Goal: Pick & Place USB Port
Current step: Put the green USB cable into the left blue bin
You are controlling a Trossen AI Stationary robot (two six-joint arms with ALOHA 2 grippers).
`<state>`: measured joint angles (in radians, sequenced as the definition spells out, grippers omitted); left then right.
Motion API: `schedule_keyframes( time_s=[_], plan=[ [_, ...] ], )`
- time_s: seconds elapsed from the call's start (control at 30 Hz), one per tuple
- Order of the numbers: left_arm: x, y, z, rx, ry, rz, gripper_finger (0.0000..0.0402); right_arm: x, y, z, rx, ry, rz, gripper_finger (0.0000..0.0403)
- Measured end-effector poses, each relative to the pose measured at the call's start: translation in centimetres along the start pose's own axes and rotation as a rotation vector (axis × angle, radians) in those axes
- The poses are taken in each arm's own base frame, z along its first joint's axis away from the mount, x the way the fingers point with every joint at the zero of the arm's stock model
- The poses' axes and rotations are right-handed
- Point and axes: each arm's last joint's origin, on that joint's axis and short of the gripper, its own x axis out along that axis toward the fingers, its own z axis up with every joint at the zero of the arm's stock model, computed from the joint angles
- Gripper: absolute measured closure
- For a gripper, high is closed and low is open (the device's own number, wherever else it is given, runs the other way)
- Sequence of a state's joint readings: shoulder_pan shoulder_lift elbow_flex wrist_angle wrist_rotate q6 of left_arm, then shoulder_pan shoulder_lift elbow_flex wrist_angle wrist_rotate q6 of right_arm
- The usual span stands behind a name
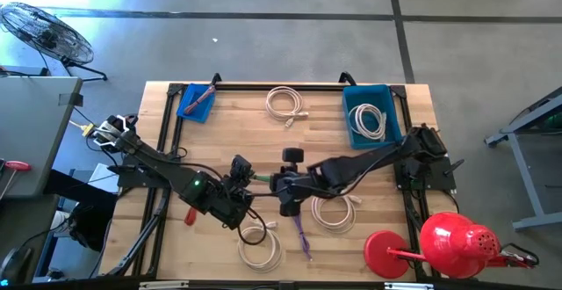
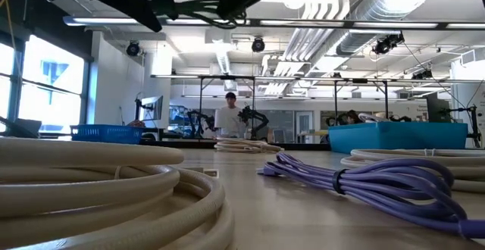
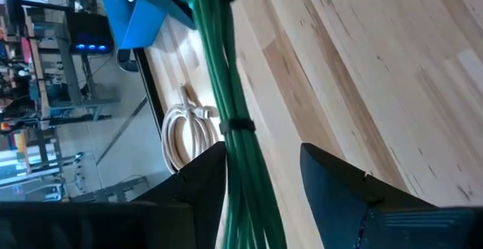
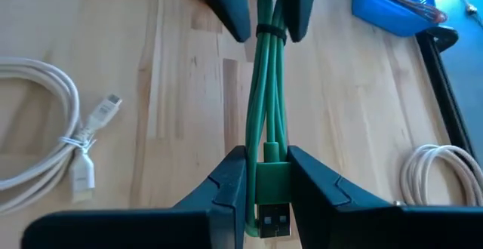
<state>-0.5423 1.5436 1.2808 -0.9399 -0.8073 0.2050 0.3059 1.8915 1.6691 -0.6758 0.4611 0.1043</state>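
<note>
A green USB cable (image 1: pixel 260 178), bundled with a black tie (image 4: pixel 268 32), hangs in the air over the middle of the table between my two grippers. My right gripper (image 4: pixel 266 158) comes from the table's right and is shut on the cable's plug end. My left gripper (image 3: pixel 264 155) comes from the left and stands open around the bundle (image 3: pixel 238 90). Bare wood shows between the cable and one of its fingers (image 3: pixel 339 185). In the right wrist view the left gripper's fingers (image 4: pixel 226 7) flank the bundle just beyond the tie. My left gripper is open with the bundle running lengthwise between its fingers, close beside one finger (image 3: pixel 204 185); whether it touches that finger I cannot tell. My right gripper pinches the green plug (image 4: pixel 272 181) between its two fingers, slanting down from the table's right. Its fingers lie along the cable. The plug's metal mouth points back toward the wrist, and the bundle stretches straight out past the fingertips, clear of the table.
White cable coils lie at the far middle (image 1: pixel 285 104), under the right arm (image 1: pixel 334 213) and at the near edge (image 1: pixel 261 248). A purple cable (image 1: pixel 301 235) lies beside them. A blue bin (image 1: pixel 386 119) stands far right, a small blue tray (image 1: pixel 197 102) far left, a red object (image 1: pixel 439 242) near right.
</note>
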Motion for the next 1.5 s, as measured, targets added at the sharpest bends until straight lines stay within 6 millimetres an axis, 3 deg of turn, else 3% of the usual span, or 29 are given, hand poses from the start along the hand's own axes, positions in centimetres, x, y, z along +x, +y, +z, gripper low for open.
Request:
schedule_keyframes(
  time_s=[0.27, 0.5, 0.77, 1.0, 1.1, 1.27, 1.5],
  plan=[
    [0.0, 0.0, 0.0, -0.006, -0.001, -0.005, 0.0253, -0.1, 0.1, 0.1, 0.0, -0.008, 0.006, 0.0338],
    [0.0, 0.0, 0.0, 0.014, 0.001, 0.002, 0.0382, -0.1, 0.2, 0.1, 0.0, -0.008, 0.01, 0.0338],
    [0.0, 0.1, -0.1, 0.017, 0.006, 0.017, 0.0391, -0.1, 0.2, 0.1, 0.003, -0.013, 0.007, 0.0335],
    [-0.1, 0.1, -0.1, 0.013, 0.008, 0.01, 0.0393, -0.1, 0.2, 0.6, 0.012, -0.053, 0.039, 0.0199],
    [-0.1, 0.0, -0.3, 0.005, 0.021, 0.007, 0.0393, -0.1, 0.3, 0.6, 0.011, -0.053, 0.042, 0.0165],
    [-0.1, -0.1, -1.2, -0.023, 0.097, 0.01, 0.0393, -0.3, -0.2, 0.3, -0.02, -0.037, -0.072, 0.0151],
    [-0.5, 0.1, -3.1, -0.105, 0.239, 0.09, 0.0393, -2.2, -2.0, -0.9, -0.004, 0.042, -0.402, 0.0149]
  ],
)
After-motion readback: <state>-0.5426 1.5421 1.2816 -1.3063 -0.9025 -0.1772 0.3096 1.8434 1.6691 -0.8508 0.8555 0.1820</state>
